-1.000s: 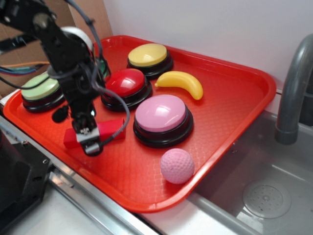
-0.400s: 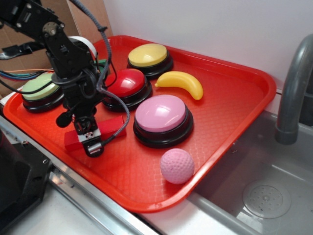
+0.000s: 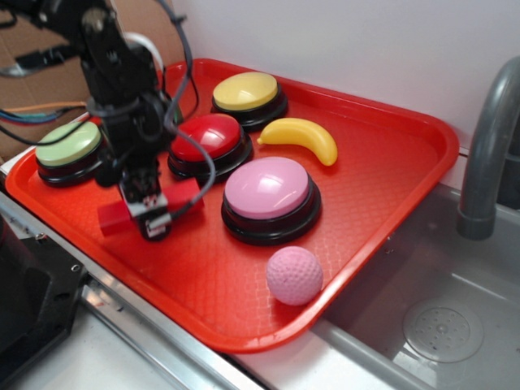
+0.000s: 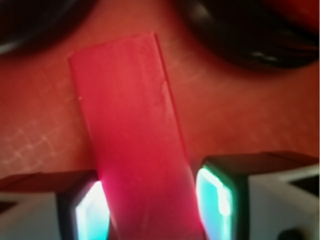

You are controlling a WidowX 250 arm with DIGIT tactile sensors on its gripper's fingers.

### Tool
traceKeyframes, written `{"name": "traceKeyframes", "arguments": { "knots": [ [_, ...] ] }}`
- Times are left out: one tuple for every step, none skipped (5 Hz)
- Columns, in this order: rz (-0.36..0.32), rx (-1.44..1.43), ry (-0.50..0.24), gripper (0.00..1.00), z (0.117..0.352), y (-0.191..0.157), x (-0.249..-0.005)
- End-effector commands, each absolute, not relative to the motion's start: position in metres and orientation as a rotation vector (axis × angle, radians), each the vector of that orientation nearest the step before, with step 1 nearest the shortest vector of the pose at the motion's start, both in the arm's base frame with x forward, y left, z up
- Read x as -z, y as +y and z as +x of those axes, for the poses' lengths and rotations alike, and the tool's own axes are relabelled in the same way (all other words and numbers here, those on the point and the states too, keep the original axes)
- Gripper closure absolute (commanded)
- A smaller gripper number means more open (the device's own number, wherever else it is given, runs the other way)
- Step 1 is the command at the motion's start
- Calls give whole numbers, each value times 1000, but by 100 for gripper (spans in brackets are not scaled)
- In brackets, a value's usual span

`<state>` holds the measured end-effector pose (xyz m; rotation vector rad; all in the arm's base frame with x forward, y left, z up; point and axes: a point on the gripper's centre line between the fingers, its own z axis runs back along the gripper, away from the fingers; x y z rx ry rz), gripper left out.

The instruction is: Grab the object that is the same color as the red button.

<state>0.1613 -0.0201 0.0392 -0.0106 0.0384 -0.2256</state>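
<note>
Red tray (image 3: 390, 154) — serves as the surface; everything is laid on it, beside a grey sink (image 3: 439, 309) at 3 o'clock.

Buttons — four domes on black bases are grouped at the tray's upper left: pink (image 3: 268, 188), red button (image 3: 207, 136), yellow (image 3: 244, 90), green (image 3: 67, 145). The red button fixes the colour to be matched.

Robot arm (image 3: 114, 73) — reached down from 11 o'clock so that the gripper (image 3: 153, 213) straddles the target crosswise.

Red block (image 3: 180, 195) — the object sought; it is found at 7 o'clock of the red button and 9 o'clock of the pink one, its long axis across the gripper. In the wrist view the block (image 4: 135, 140) is seen between both pads (image 4: 215, 200), apparently touched on each side — the gripper is judged clamped on it. Whether it is clear of the tray cannot be told.

Banana (image 3: 301, 138), pink ball (image 3: 295, 275) — unrelated, well apart.
</note>
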Motion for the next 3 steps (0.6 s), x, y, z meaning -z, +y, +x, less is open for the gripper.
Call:
{"name": "traceKeyframes", "arguments": {
  "knots": [
    [1, -109, -37, 100, 168, 4, -138],
    [-29, -185, -122, 100, 163, 22, -176],
    [-13, -174, -159, 100, 161, 20, -191]
  ]
}}
